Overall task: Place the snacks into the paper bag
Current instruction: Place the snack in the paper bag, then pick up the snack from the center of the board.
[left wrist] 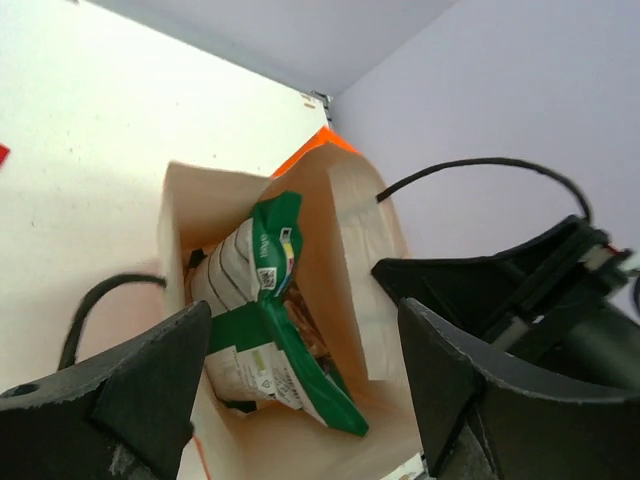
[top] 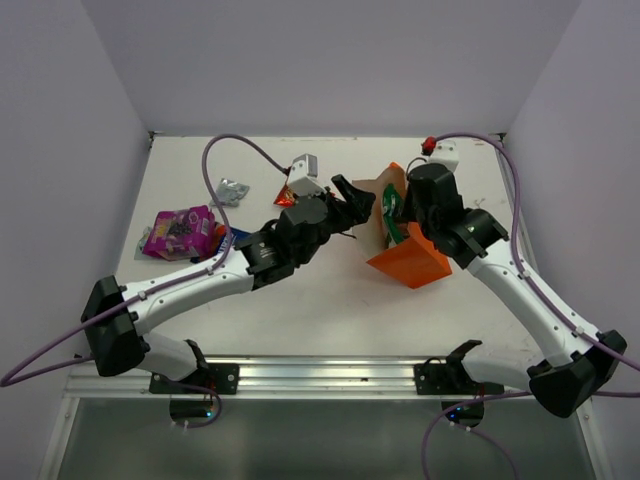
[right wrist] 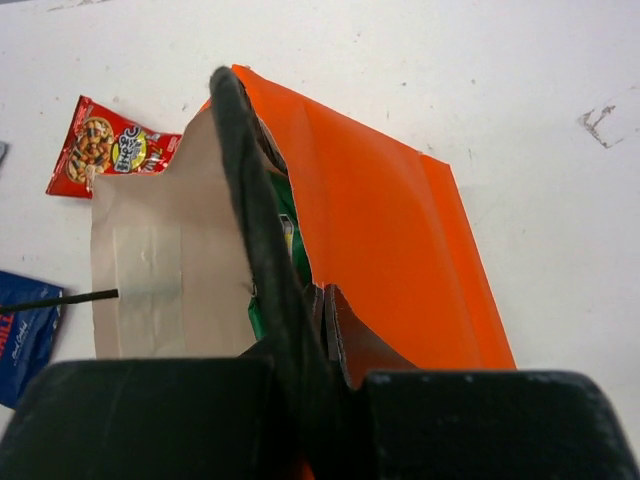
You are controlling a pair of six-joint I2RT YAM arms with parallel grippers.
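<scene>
The orange paper bag (top: 412,262) lies on its side mid-table, its pale mouth facing left. My right gripper (top: 404,218) is shut on the bag's upper rim (right wrist: 390,240) and holds the mouth open. The green-and-white packet (left wrist: 262,330) sits inside the bag. My left gripper (top: 356,200) is open and empty just in front of the mouth (left wrist: 300,400). The red packet (top: 285,198), silver-grey packet (top: 232,190), magenta-purple packet (top: 180,232) and dark blue packet (top: 228,238) lie on the table to the left. The red packet (right wrist: 110,150) and blue packet (right wrist: 25,335) also show in the right wrist view.
A black cord handle (left wrist: 90,310) of the bag sticks out in the air from the mouth's rim. Two small white blocks (top: 303,166) (top: 445,155) sit on my wrists. White walls close in the table on three sides.
</scene>
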